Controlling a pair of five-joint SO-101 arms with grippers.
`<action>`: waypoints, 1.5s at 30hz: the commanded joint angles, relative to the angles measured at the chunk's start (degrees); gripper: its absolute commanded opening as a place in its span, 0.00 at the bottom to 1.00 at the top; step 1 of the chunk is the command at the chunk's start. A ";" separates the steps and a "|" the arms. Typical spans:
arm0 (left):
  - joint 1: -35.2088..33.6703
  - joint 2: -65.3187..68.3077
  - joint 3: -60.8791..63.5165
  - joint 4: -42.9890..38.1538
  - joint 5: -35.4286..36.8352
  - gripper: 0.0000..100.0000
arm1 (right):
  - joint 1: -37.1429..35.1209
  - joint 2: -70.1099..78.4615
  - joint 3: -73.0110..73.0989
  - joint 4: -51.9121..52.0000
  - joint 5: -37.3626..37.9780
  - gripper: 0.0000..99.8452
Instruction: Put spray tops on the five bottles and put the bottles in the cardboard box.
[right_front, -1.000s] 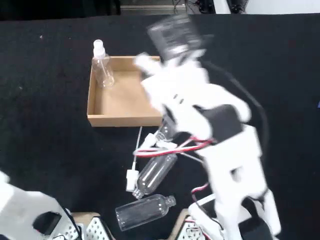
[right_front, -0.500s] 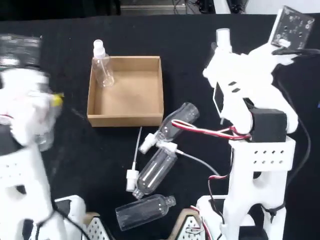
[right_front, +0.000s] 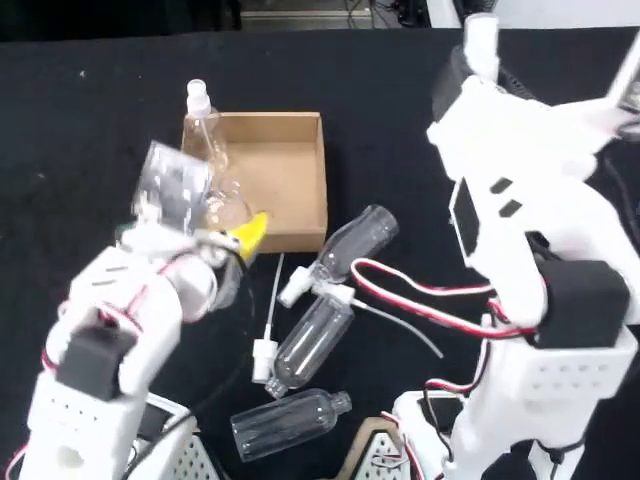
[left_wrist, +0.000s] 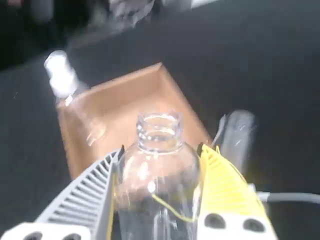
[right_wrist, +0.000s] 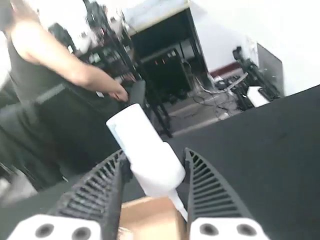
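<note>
While my left gripper (left_wrist: 160, 155) clamps the uncapped bottle (left_wrist: 159, 175) left of centre in the high view, my right gripper (right_wrist: 154, 154) pinches a white spray top (right_front: 481, 33) far upper right.

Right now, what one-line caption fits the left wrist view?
Left end effector grips an uncapped clear bottle near the cardboard box holding a capped bottle.

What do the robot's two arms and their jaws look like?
Both arms are white plastic with black motor blocks and loose red and white wires. The left arm has one grey jaw and one yellow, both ribbed; the right arm has two dark grey ribbed jaws.
</note>
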 joint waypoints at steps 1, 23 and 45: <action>4.79 -13.19 12.00 -11.08 3.87 0.03 | -0.97 -2.51 -3.74 0.18 -8.18 0.09; 6.37 -35.25 35.30 -22.68 4.40 0.03 | -26.29 -2.42 14.11 -30.77 -10.64 0.09; 6.37 -35.25 35.30 -22.68 4.40 0.03 | -35.16 -9.71 22.64 -37.19 -3.96 0.09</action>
